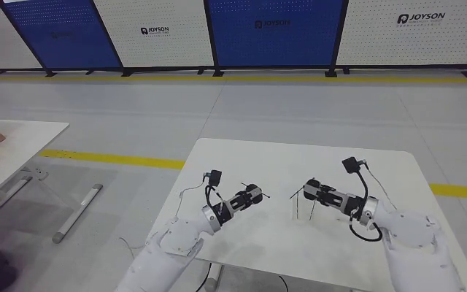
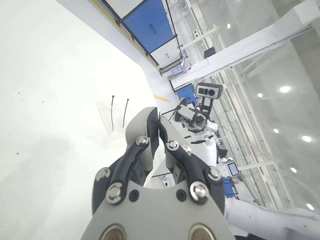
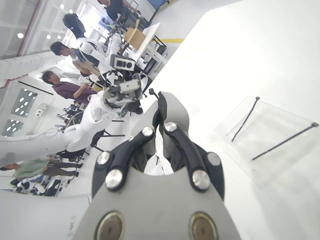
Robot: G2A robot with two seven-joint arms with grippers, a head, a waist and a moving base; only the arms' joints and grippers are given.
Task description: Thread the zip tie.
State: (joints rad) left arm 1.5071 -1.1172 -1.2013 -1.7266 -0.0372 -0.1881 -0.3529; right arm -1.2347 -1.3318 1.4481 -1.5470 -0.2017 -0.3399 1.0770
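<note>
The white worktop [image 1: 306, 157] is the biggest thing before me. Its far edge and its right edge lie well apart from both my grippers, so there is much bare surface on those sides, and its left edge is somewhat nearer to my left arm. On the worktop, between my two grippers and closer to the right one, a clear tray [image 3: 272, 126] lies flat. My left gripper [image 1: 257, 193] hangs above the worktop to the left of the tray and does not touch it. Its fingers are pressed together on the left zip tie [image 2: 159, 114], a thin black strip. In the top view a short piece of it sticks out on each side of the fingertips. My right gripper [image 1: 309, 188] hangs just beside the far edge of the tray and points toward the left gripper, with an open gap between the two. Its fingers are also closed tight, on the right zip tie [image 3: 151, 91], and the small square head of this tie shows just past the fingertips. Its tail reaches out into the gap but does not meet the left zip tie. Two spare zip ties [image 3: 245, 119] lie on the tray side by side, apart from each other, with their heads on the same side. Neither gripper touches them.
</note>
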